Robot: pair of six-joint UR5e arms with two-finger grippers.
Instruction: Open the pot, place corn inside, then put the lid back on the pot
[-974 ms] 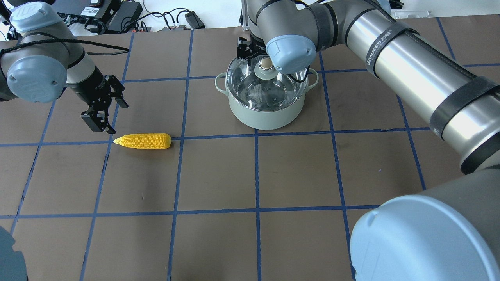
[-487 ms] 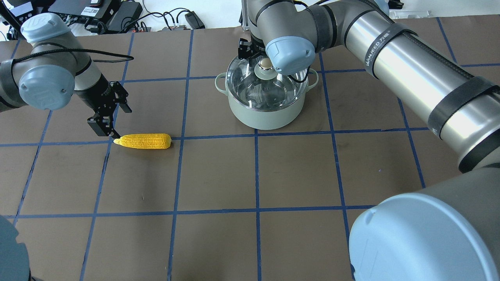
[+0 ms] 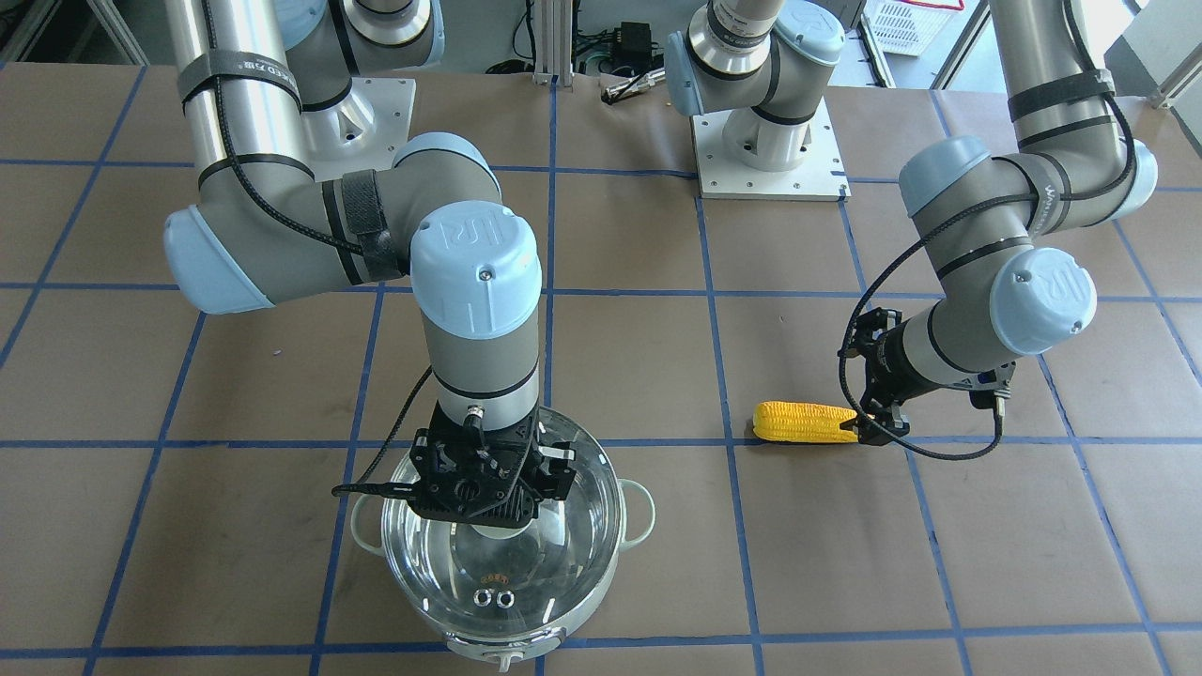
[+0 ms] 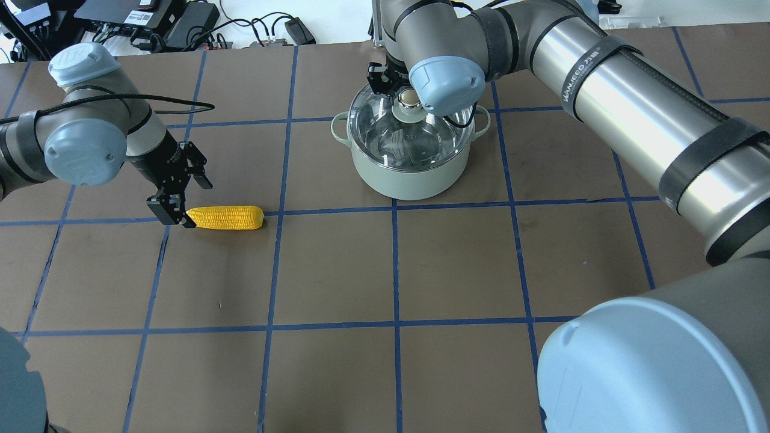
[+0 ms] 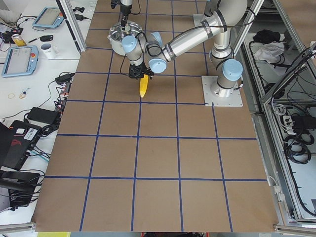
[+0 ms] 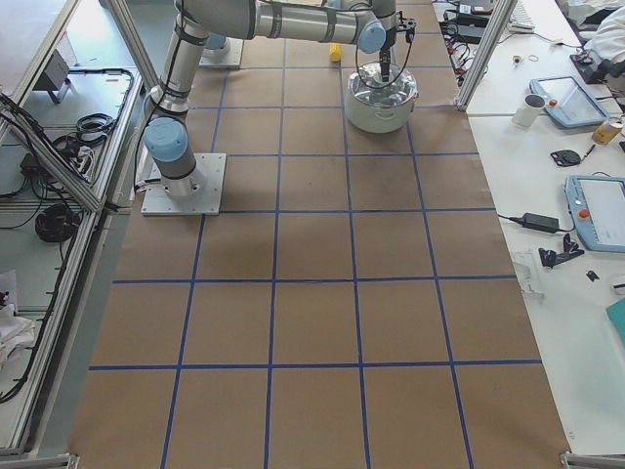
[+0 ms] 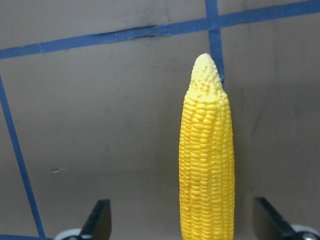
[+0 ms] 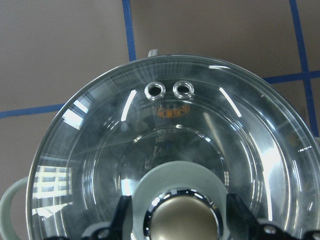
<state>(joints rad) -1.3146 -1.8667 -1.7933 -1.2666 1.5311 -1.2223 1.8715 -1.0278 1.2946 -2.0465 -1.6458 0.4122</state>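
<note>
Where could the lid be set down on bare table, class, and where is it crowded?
Bare table: the squares between corn and pot, and the rows nearer the robot. Crowded: right gripper over the lid, left gripper straddling the corn.

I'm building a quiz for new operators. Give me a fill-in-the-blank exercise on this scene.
The round clear glass lid sits ___ the mint-green steel pot. The left gripper is ___, with the bright yellow corn cob between its jaws. The right gripper straddles the lid's gold-beige ___.
Missing words: on; open; knob.
</note>
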